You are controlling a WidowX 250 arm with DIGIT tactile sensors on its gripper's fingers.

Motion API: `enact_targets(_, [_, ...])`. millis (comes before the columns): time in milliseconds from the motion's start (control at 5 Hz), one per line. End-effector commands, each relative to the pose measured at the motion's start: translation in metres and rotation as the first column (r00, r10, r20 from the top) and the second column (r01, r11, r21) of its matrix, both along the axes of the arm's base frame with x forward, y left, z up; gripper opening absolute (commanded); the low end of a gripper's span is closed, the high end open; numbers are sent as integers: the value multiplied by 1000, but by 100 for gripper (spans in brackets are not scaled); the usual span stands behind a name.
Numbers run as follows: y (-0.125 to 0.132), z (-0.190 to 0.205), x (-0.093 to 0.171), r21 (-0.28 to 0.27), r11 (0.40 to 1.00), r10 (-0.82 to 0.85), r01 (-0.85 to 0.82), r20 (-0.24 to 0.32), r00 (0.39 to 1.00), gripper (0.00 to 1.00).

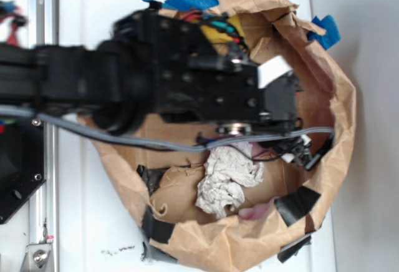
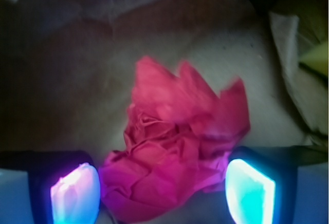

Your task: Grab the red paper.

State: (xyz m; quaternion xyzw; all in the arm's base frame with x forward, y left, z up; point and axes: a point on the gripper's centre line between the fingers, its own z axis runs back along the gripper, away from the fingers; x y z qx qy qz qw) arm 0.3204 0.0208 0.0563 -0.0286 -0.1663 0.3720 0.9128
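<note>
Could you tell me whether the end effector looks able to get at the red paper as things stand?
Probably yes: in the wrist view the end effector is open, with the red paper lying between its fingers and nothing visible blocking the way.

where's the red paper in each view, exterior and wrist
Exterior: the red paper is out of sight; the arm and gripper hide it.
Wrist: it fills the lower centre, between the gripper pads.
Shared landmark: the brown paper lining under it.
</note>
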Motion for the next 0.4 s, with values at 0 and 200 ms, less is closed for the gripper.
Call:
enact_targets(0, [8,3,16,38,999,32,-33,40,999,100])
enact_targets(200, [5,-7,20,64,997,30,-31,7,1000,100])
